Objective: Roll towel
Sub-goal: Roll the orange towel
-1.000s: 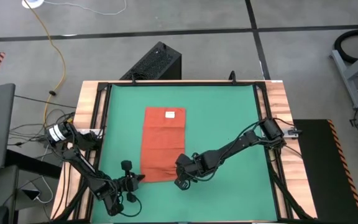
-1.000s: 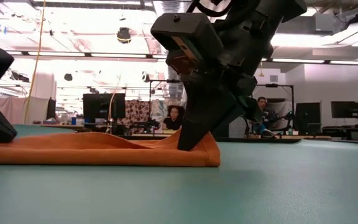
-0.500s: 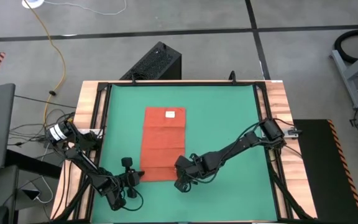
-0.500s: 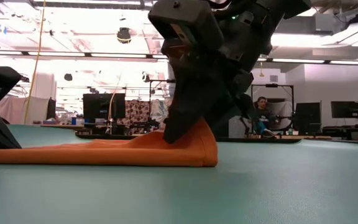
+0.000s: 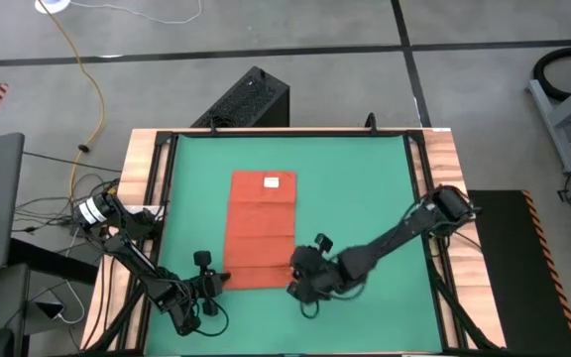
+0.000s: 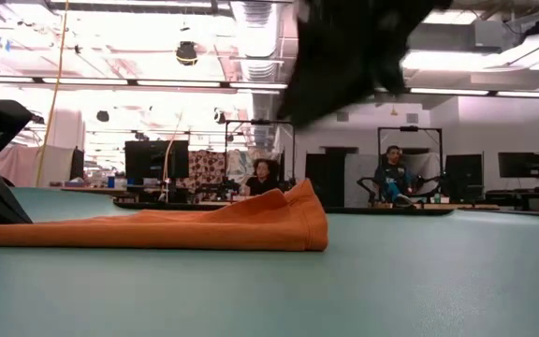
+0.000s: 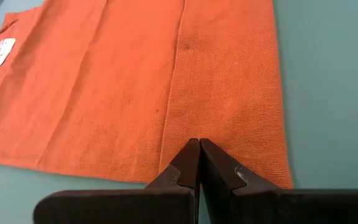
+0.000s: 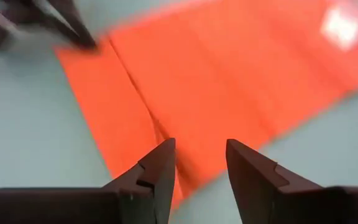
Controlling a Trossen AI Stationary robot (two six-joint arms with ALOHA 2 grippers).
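Observation:
The orange-red towel [image 5: 261, 223] lies flat on the green mat [image 5: 365, 178], its white tag [image 5: 272, 181] at the far end. Its near end is folded over into a narrow strip [image 7: 229, 93] that lies on the cloth, humped a little at the right end [image 6: 298, 201]. My left gripper [image 5: 224, 281] is shut at the towel's near-left corner. My right gripper [image 5: 298, 288] hangs open above the mat just right of the near-right corner, and the towel [image 8: 229, 81] shows beyond its fingers, with nothing between them. My left gripper rests its shut fingertips [image 7: 199, 149] on the towel's folded near end, at the strip's inner edge [image 7: 178, 134] near the left side. The fingers slant down from the near-left. The cloth lies flat on the mat under them.
Bare green mat spreads right of the towel [image 5: 365, 228] and beyond its far end. Wooden table borders [image 5: 142, 178] run along both sides. A black box [image 5: 251, 99] stands past the far edge. People [image 6: 265, 178] sit in the room behind.
My right gripper has opened and let go of the towel's near-right corner, then risen. The near end it had lifted now lies folded over on the towel. The far part of the towel has stayed in place.

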